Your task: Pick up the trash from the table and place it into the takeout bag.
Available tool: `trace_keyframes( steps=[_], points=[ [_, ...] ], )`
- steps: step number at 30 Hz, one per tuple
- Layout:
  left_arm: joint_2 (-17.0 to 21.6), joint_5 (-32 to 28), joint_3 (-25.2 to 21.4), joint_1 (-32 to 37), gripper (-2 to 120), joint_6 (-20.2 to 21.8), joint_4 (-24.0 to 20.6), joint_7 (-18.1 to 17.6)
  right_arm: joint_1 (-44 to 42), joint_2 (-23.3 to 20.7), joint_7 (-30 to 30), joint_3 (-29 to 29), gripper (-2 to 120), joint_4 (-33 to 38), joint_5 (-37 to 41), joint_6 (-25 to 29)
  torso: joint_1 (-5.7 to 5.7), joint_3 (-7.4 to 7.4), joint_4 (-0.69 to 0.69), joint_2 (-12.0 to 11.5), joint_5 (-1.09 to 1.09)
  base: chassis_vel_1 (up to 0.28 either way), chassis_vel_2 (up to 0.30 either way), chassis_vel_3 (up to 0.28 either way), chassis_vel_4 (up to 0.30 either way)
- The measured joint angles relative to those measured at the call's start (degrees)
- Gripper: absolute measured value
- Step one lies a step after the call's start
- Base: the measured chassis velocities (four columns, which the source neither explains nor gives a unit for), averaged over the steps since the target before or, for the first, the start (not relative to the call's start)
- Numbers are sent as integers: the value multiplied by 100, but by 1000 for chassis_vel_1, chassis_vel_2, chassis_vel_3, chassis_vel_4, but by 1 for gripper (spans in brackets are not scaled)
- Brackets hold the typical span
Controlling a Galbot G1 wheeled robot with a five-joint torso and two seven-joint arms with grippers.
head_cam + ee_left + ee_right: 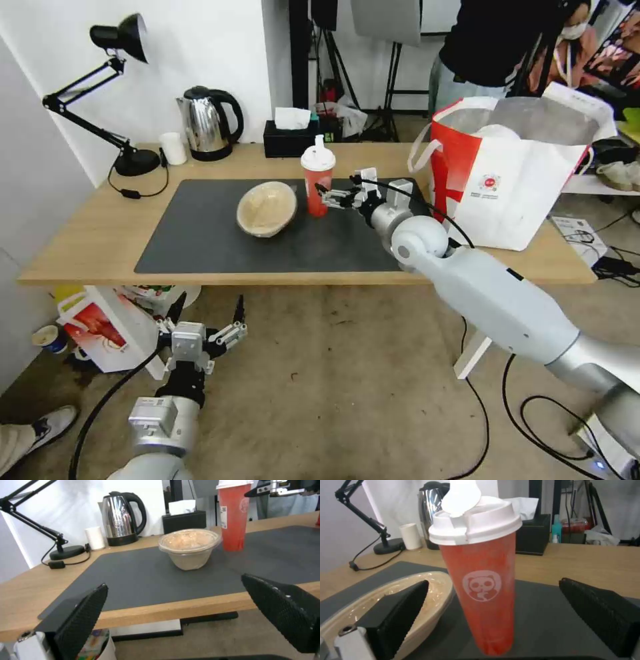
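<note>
Trash is what we are clearing, and the order we take runs from big to small. Our desk [87, 247] carries a grey mat [200, 247], and the bag [513, 193] stands open at the desk's right end, its foil mouth facing up, with something white already inside. On the mat sit the pulp bowl [267, 209], upright under its clear lid, and just to its right the red cup [318, 180], upright with its white lid on.

We judge the step in hand to be the grasp on the cup. To do it well we would centre the cup between the pads, close on the body below the lid rather than on the lid, squeeze lightly so the thin wall does not buckle, and lift straight up. The bowl lies just beside the cup on the left, so the left pad needs care not to nudge it. The bag's rim stands higher than the cup, so the lift must clear it.

Our right arm reaches forward over the desk, wrist roughly level, the right gripper [331, 197] at the cup's mid height with its fingers spread; in the right wrist view the cup stands between the two pads, touching neither. Our left gripper [208, 319] is held level and open in front of the desk's front edge, a little above the table top, idle.
</note>
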Motion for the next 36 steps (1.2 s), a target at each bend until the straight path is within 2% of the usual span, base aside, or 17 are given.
trace_keyframes(
  steps=[24,36],
  points=[
    [0,0,0,0,100,0,0,0,473,337,-100,-317,100,-489,3,-106,0,0,0,0,-1,0,0,0,0],
    [0,0,0,-1,100,0,0,0,740,683,-230,-442,100,-1181,-137,-78,0,0,0,0,0,0,0,0,0]
  ],
)
